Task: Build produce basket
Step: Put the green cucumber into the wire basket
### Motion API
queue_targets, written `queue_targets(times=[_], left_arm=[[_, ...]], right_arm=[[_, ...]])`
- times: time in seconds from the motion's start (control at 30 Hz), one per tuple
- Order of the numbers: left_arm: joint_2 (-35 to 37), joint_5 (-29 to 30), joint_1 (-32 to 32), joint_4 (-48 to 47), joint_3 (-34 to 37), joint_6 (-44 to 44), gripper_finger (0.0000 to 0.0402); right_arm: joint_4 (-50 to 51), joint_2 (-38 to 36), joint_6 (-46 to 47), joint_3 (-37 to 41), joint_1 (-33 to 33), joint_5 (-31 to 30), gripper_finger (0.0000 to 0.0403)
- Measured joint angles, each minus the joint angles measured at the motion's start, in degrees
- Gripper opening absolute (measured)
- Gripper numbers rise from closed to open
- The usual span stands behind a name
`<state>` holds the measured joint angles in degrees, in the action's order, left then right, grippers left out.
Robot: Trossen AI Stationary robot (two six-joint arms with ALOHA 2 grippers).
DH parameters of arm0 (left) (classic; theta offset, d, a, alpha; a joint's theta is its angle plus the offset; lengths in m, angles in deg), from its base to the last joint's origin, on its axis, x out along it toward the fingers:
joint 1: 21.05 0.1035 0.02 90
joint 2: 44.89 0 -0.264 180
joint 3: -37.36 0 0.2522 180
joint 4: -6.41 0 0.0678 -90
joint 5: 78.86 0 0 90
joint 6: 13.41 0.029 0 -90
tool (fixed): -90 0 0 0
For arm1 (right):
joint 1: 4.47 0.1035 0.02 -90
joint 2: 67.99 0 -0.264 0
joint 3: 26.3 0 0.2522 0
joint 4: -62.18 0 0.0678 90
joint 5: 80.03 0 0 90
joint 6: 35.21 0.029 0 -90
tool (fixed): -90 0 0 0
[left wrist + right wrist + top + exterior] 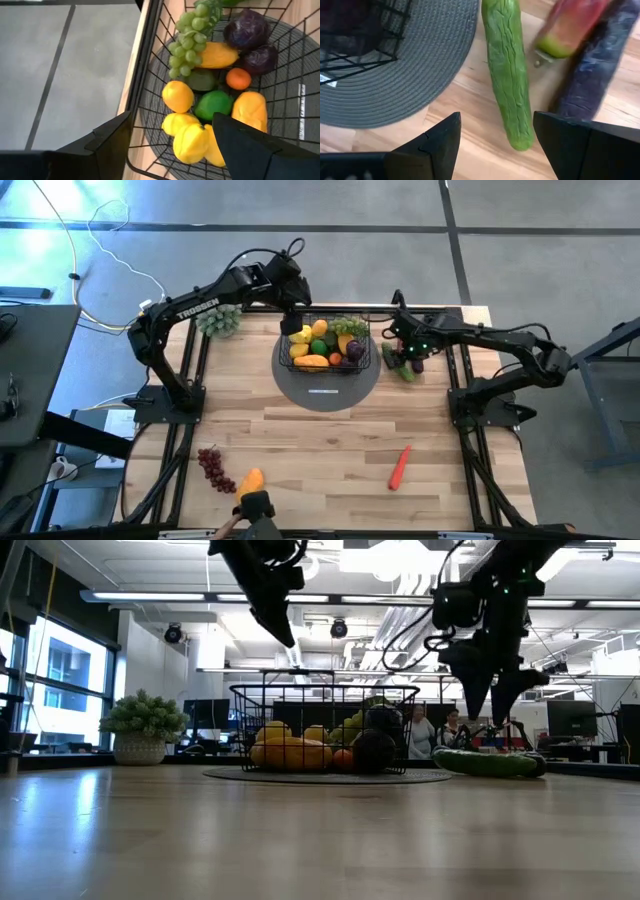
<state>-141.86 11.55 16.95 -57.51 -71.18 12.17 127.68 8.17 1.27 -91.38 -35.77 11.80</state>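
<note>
At the table's far middle, toward twelve o'clock in the overhead view, the basket point(330, 345) sits on a flat grey round mat point(327, 388), already filled with produce: green grapes point(188, 36), yellow lemons point(190, 142), a mango point(215, 55), a small orange fruit point(238, 78), a green fruit point(212, 103) and two dark purple pieces point(248, 29). The left gripper point(293, 315) hangs over the basket's ten o'clock corner, its jaws spread with nothing between them, lemons showing in the gap. At three o'clock from the basket, just off the mat, a cucumber point(509, 75) lies on the wood beside an eggplant point(597, 70) and a red-and-green fruit point(567, 27). The right gripper point(408, 340) hovers above this group, jaws spread and empty, the cucumber's tip lying between the fingers in its wrist view. At ten o'clock from the basket a pale green bushy cluster point(220, 320) stands near the table's far edge. Toward the near edge lie a carrot point(400, 467) at five o'clock, and purple grapes point(211, 467) with an orange fruit point(250, 481) at seven o'clock.
</note>
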Motion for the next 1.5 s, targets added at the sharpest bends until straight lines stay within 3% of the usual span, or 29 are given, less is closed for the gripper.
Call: queue_targets(times=[0.33,0.8,1.5], left_arm=[[0.0,0.0,0.0,0.7,0.0,-3.3,0.0266],[0.0,0.0,0.0,0.5,0.0,-10.3,0.0266],[-0.1,0.2,0.0,0.3,0.0,-7.4,0.0266]], right_arm=[[-9.9,0.0,-0.5,8.8,0.0,0.2,0.0231],[-14.8,0.0,-0.9,13.0,0.0,-2.7,0.0231],[-22.0,0.0,4.5,17.5,0.0,-2.4,0.0222]])
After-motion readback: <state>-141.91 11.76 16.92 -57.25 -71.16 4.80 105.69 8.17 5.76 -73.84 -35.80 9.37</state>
